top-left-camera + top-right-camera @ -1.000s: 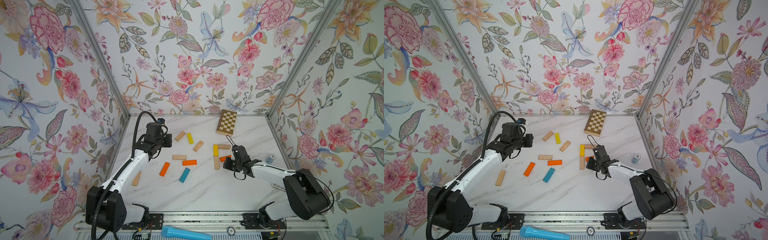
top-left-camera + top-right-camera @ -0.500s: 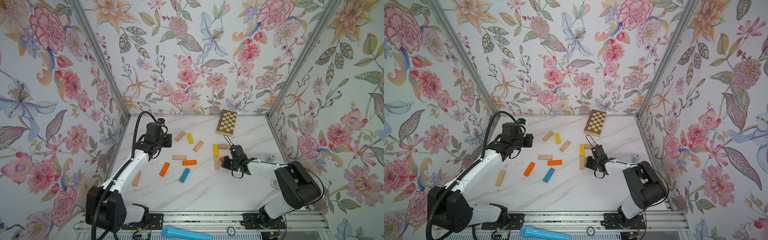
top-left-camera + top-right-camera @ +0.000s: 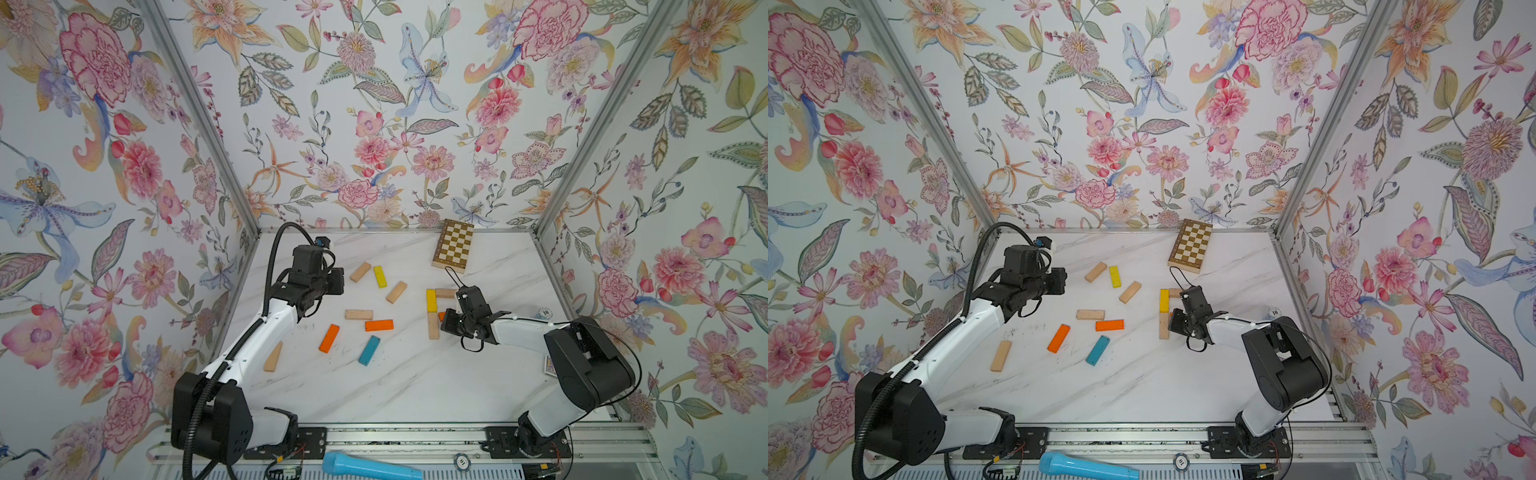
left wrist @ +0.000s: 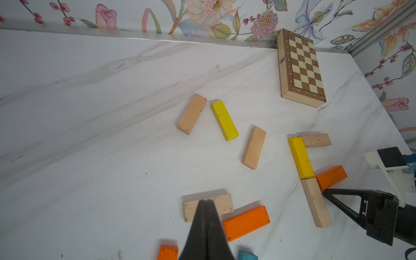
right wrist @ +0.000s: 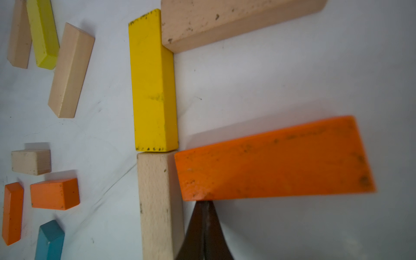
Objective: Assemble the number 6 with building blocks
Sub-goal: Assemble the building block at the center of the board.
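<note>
— Where did everything lie?
— On the counter (image 3: 415,386), in front of the chequered board (image 3: 453,251). The started 6 (image 3: 432,301) sat near my right arm: a yellow block (image 5: 153,85) end to end with a beige block (image 5: 157,202), and a beige bar (image 5: 225,20) across the top. The loose blocks (image 3: 379,325) lay scattered mid-counter.
— And your jaws?
— Both pairs were clenched tight, grasping nothing. My right jaws met the long side of the slanted orange block (image 5: 270,162) with their tip. My left jaws hung above the counter, pointing toward a pale block (image 4: 222,203).
</note>
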Available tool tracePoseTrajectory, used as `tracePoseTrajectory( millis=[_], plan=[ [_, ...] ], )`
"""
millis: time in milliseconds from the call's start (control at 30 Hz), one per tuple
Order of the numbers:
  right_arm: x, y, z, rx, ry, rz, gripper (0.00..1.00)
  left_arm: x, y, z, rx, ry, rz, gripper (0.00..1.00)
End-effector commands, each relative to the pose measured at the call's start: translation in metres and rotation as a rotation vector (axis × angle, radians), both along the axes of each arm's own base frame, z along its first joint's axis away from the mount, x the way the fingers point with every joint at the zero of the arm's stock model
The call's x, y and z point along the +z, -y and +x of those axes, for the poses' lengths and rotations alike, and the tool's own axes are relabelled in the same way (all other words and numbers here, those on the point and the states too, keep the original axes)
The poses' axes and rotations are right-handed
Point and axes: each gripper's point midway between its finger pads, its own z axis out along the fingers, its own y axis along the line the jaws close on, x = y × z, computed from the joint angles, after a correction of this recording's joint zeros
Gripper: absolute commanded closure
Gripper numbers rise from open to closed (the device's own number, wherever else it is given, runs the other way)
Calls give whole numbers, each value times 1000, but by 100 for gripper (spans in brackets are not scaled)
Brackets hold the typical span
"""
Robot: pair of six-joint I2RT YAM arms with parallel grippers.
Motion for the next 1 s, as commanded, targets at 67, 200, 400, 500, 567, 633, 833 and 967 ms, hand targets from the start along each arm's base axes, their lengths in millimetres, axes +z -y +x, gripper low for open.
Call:
tracePoseTrajectory(
  millis=[67, 200, 400, 500, 567, 633, 833, 967],
  plan=[
    [9, 1, 4, 10, 20, -28, 100, -4, 1, -2, 2, -11, -11, 100],
    [32, 6, 7, 10, 67, -45, 100, -6, 3, -1, -4, -19, -17, 100],
    [74, 34, 17, -49, 143, -58, 100, -8, 3, -1, -9, -26, -17, 100],
    [75, 54, 24, -105, 126, -44, 94, -10, 4, -2, -11, -32, -15, 100],
    [75, 62, 30, -120, 102, -46, 86, -12, 3, -1, -9, -35, -11, 100],
    [72, 71, 35, -137, 59, -88, 79, -14, 3, 0, -8, -40, -9, 100],
    [57, 91, 37, -218, -90, -181, 61, -17, 4, 1, -9, -52, -8, 100],
    [46, 92, 34, -270, -176, -186, 61, -18, 6, 3, -12, -59, -14, 94]
  ],
)
